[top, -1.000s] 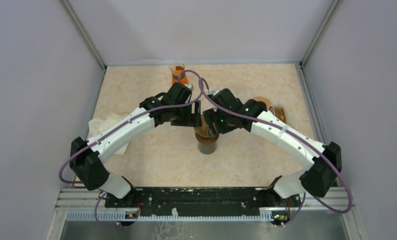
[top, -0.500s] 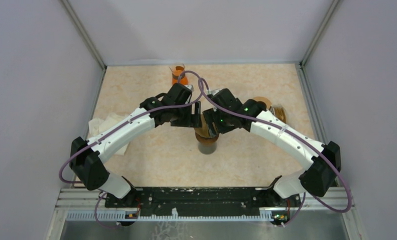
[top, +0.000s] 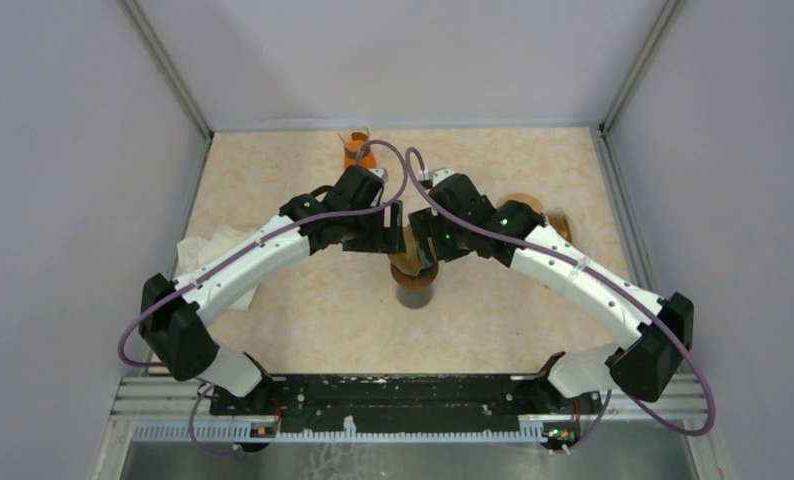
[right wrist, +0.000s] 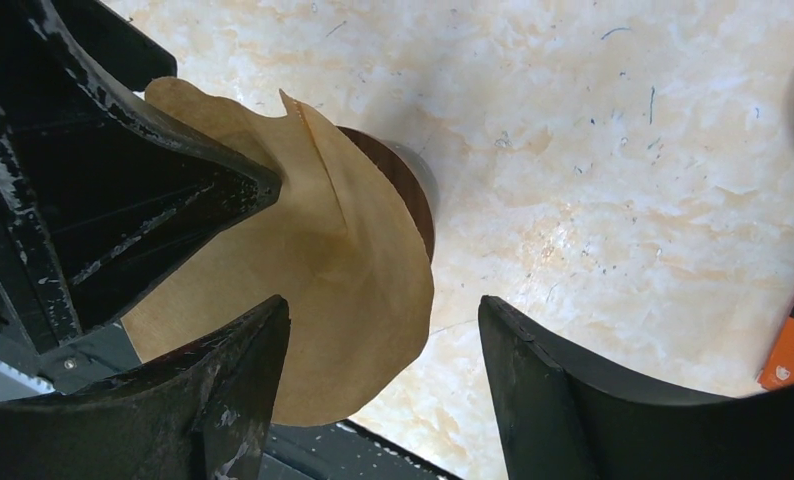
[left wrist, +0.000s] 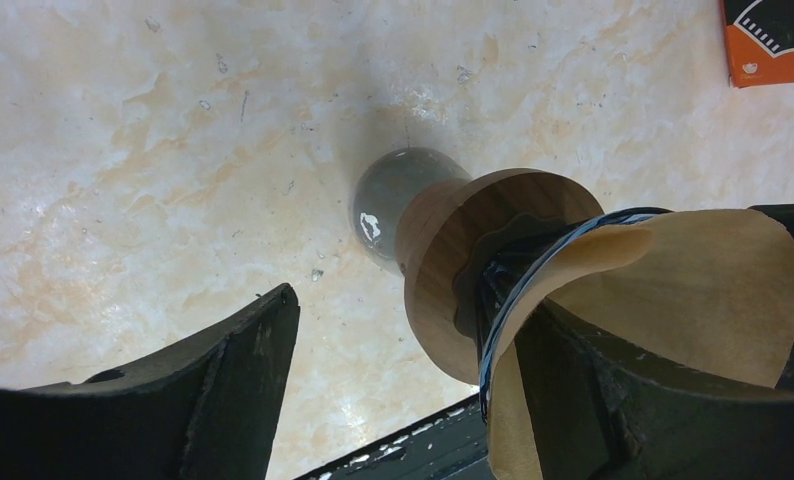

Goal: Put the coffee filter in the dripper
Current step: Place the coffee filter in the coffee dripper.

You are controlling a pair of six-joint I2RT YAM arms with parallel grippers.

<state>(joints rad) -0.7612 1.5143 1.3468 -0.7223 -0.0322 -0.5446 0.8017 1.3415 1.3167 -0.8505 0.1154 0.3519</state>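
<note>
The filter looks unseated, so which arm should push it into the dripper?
Likely right: the open right pincer straddles the filter at the dripper; the left pincer has a finger behind the paper.

Bright even light; soft shadows; wrist views' near edges blurred.

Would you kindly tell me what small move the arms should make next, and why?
Probably lower the right gripper to nudge the coffee filter deeper into the dripper. The paper flares well out past the dripper's wooden top, so it looks unseated, and the open gripper straddles it without gripping.
</note>
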